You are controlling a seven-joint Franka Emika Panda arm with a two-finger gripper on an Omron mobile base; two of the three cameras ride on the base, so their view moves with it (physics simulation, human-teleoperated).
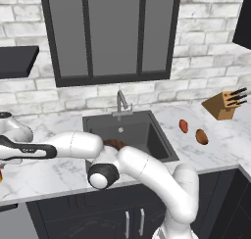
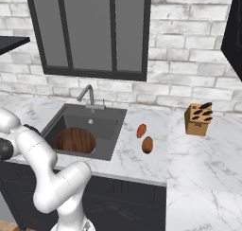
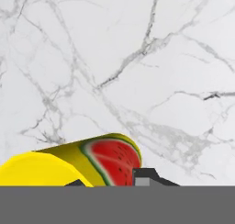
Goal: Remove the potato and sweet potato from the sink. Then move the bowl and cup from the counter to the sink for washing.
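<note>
In the hand view a yellow cup (image 3: 69,165) with a watermelon picture on it sits against the white marble counter (image 3: 137,58). My gripper (image 3: 110,182) has a dark fingertip on each side of the cup and is shut on it. The brown wooden bowl (image 2: 75,140) lies inside the dark sink (image 2: 101,123); in the left base view my arm partly hides the bowl (image 1: 113,144). Right of the sink on the counter lie the reddish-orange sweet potato (image 1: 183,126) (image 2: 141,130) and the duller brown potato (image 1: 201,136) (image 2: 147,144). My arm reaches far left over the counter (image 1: 49,174).
A wooden knife block (image 1: 223,105) (image 2: 197,119) stands at the back right of the counter. A slim grey faucet (image 1: 121,103) (image 2: 87,95) rises behind the sink. A window and a brick wall lie behind, with dark cabinets below the counter's front edge.
</note>
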